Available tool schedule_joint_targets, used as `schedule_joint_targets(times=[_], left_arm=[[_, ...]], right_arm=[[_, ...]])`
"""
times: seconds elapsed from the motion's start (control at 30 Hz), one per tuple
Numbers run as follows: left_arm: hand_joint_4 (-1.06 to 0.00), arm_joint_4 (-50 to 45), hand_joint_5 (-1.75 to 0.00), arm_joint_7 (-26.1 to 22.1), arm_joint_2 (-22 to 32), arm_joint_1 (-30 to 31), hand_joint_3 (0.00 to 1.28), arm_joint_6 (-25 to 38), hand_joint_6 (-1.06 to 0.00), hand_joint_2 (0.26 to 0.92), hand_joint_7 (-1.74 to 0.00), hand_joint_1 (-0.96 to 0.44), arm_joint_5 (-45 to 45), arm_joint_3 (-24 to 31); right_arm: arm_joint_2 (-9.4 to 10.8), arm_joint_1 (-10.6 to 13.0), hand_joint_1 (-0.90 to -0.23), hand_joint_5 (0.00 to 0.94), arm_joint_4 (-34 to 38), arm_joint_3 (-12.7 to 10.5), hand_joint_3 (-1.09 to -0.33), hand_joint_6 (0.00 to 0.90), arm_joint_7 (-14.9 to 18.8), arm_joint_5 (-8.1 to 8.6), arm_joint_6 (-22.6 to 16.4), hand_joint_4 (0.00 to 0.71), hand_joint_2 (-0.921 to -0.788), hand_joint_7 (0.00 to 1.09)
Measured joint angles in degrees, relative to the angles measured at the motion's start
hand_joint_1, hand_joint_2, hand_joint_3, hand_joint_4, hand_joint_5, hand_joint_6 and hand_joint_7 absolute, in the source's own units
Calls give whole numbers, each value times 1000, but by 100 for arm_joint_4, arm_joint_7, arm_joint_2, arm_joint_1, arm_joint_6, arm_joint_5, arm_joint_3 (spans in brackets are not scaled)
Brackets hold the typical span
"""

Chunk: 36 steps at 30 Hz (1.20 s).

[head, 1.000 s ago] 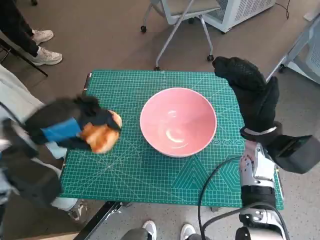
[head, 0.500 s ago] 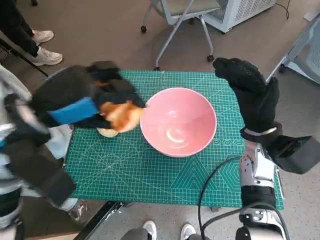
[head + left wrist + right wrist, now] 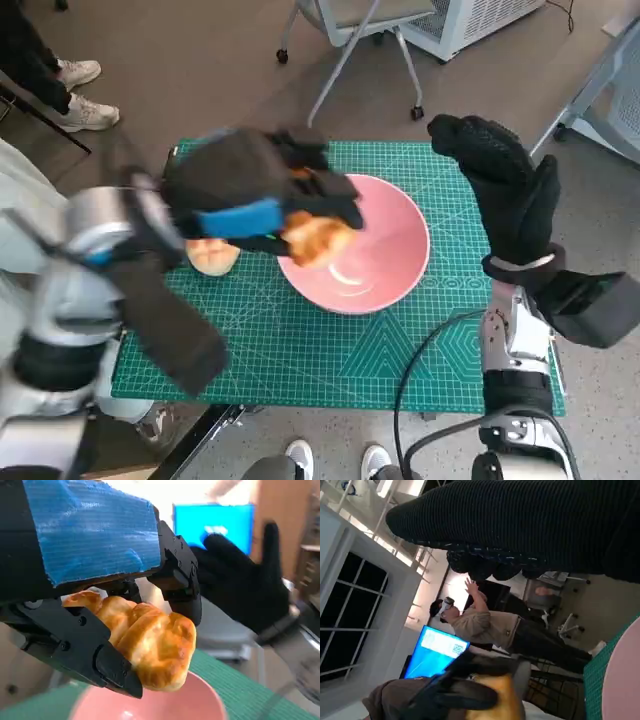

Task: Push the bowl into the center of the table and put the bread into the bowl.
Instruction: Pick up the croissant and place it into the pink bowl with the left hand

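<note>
My left hand (image 3: 255, 190) holds a golden croissant-like bread (image 3: 315, 238) above the left part of the pink bowl (image 3: 390, 255), which sits near the middle of the green mat (image 3: 300, 350). In the left wrist view the bread (image 3: 150, 642) is gripped between the black fingers (image 3: 85, 645), with the pink bowl rim (image 3: 200, 700) below. A second piece of bread (image 3: 212, 257) lies on the mat left of the bowl. My right hand (image 3: 505, 190) is raised at the bowl's right, fingers apart and holding nothing; it also shows in the left wrist view (image 3: 240, 585).
A chair base with castors (image 3: 345, 50) stands beyond the table's far edge. A person's shoes (image 3: 75, 95) are on the floor at far left, more feet (image 3: 330, 462) below the near edge. A person (image 3: 485, 622) shows in the right wrist view.
My left hand has carried the bread rightward from the mat's left side to over the bowl. The second bread on the mat became visible. The right hand stayed put.
</note>
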Motion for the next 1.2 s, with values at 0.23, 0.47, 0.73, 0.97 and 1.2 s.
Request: schedule_joint_targets(times=[0.23, 0.47, 0.73, 0.97, 1.2], left_arm=[[-840, 1027, -1034, 546, -329, -352, 31, -621, -736, 882, -1009, -1, 929, -396], [-834, 1933, -1030, 1082, -589, -636, 13, -798, -718, 896, -1040, 0, 1423, -571], [-546, 2854, -445, 1182, -906, -743, 69, -736, -594, 857, -600, -28, 1381, -639], [-182, 2986, -30, 998, -988, -705, 14, -388, -359, 803, -42, -202, 1371, -670], [-102, 2808, -2, 685, -908, -619, 7, -135, -300, 805, -3, -332, 1389, -717]], right_arm=[[-9, 39, -673, 3, -8, -27, -710, 27, 0, 29, -2, 174, -921, 565], [-23, 75, -665, 2, -39, -72, -706, 47, -1, 40, -4, 176, -921, 531], [-24, 83, -659, 2, -66, -93, -703, 64, -4, 53, -4, 178, -921, 503], [-18, 90, -651, 2, -71, -96, -703, 75, -19, 52, -9, 179, -921, 494], [-12, 91, -649, 1, -71, -100, -704, 79, -58, 52, -15, 179, -921, 487]])
